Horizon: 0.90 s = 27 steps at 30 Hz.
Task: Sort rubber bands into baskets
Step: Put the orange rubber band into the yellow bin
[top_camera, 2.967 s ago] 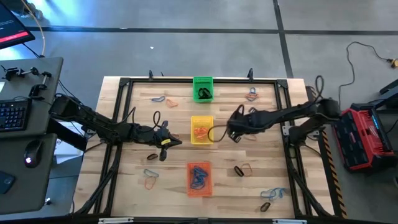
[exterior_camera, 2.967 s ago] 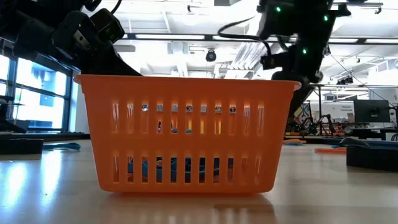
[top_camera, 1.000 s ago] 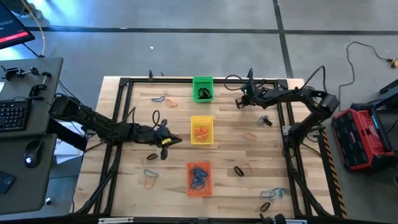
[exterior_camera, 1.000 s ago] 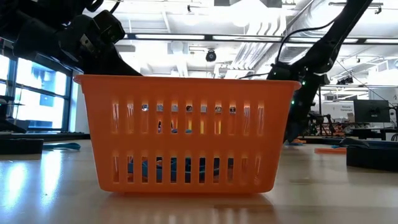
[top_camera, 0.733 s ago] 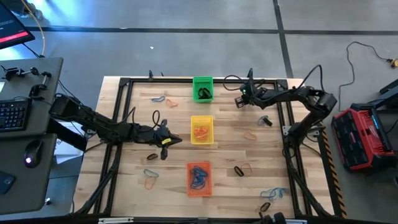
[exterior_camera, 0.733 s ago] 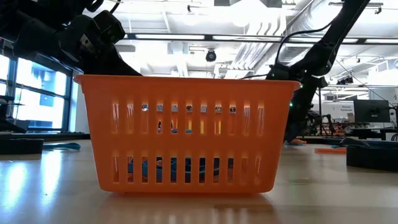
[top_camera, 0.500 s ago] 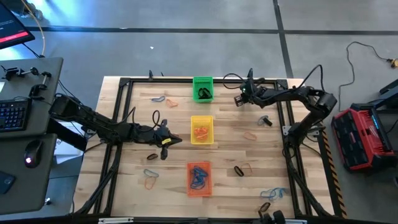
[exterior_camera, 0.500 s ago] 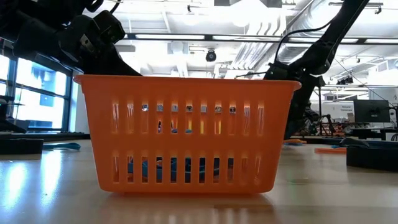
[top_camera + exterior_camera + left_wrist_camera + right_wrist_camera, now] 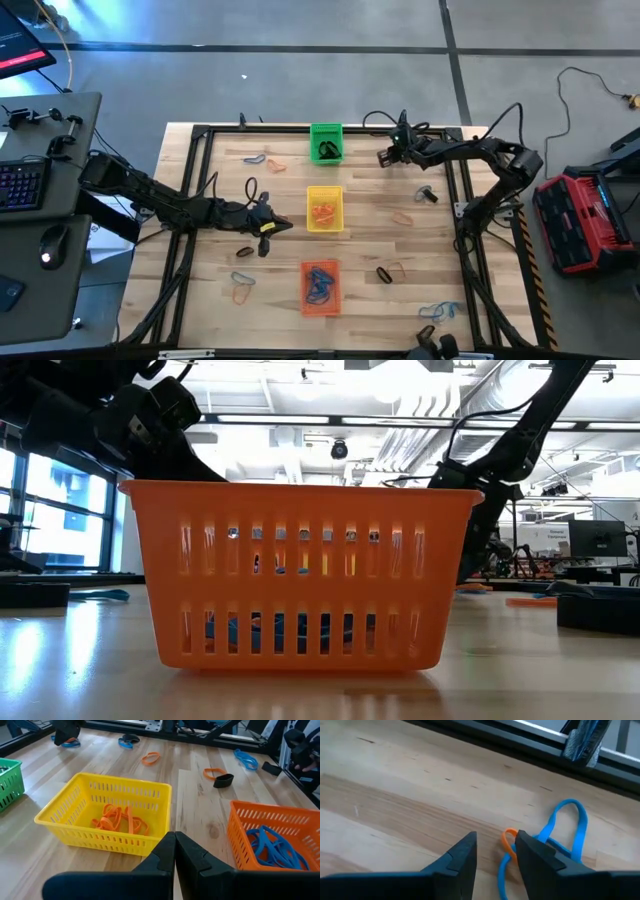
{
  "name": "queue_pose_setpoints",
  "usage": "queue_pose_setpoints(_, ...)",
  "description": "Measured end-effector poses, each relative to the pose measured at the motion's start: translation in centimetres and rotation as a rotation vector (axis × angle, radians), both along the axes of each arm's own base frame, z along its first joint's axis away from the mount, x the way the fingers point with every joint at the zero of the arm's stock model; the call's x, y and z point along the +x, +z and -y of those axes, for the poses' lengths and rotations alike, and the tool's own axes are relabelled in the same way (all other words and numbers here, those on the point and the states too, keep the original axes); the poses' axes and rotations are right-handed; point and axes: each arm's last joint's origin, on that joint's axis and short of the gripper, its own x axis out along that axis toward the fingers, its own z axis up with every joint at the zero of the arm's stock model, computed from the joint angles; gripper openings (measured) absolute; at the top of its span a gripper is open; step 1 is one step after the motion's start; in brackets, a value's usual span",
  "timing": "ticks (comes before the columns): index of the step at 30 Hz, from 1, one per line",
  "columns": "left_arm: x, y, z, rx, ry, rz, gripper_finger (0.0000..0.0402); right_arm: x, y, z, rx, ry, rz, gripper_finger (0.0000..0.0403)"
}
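Three baskets stand in a row down the table's middle: green [image 9: 326, 142] far, yellow [image 9: 324, 209] in the middle holding orange rubber bands [image 9: 120, 819], orange [image 9: 320, 286] near holding blue bands [image 9: 272, 851]. My right gripper [image 9: 495, 854] is open over the table's far right part. A small orange band [image 9: 508, 841] lies flat between its fingertips, and a blue band [image 9: 570, 822] lies just beyond one finger. My left gripper [image 9: 174, 851] is shut and holds nothing, left of the yellow basket.
Loose bands lie on the wood: blue and orange at the far left [image 9: 264, 160], a black one [image 9: 427, 195] and an orange one [image 9: 403, 218] at the right, others near the front [image 9: 390, 272], [image 9: 440, 312], [image 9: 241, 287]. A black frame rail [image 9: 530, 750] runs past the right gripper.
Three seconds ago my right gripper was beside the yellow basket. Since then it has swung toward the table's far right corner and come down over the bands there. Over the last second it has barely moved, and its fingers have stayed open.
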Motion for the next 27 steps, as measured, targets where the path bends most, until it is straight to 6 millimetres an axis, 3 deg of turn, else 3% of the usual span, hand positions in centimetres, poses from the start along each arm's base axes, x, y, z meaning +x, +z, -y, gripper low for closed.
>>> queue_pose_setpoints(4,-0.02,-0.03,0.00,0.001,0.000,-0.003,0.0000,-0.20,0.00,0.20,0.004,-0.007,0.004,0.0095)
queue_pose_setpoints(11,-0.01,-0.03,0.00,0.001,0.000,-0.004,0.0000,-0.50,-0.04,0.50,0.038,0.026,0.031,0.0009)
queue_pose_setpoints(27,-0.08,-0.19,-0.01,0.004,0.000,-0.021,0.0000,-0.52,0.79,-0.49,0.049,0.084,-0.012,0.0006)
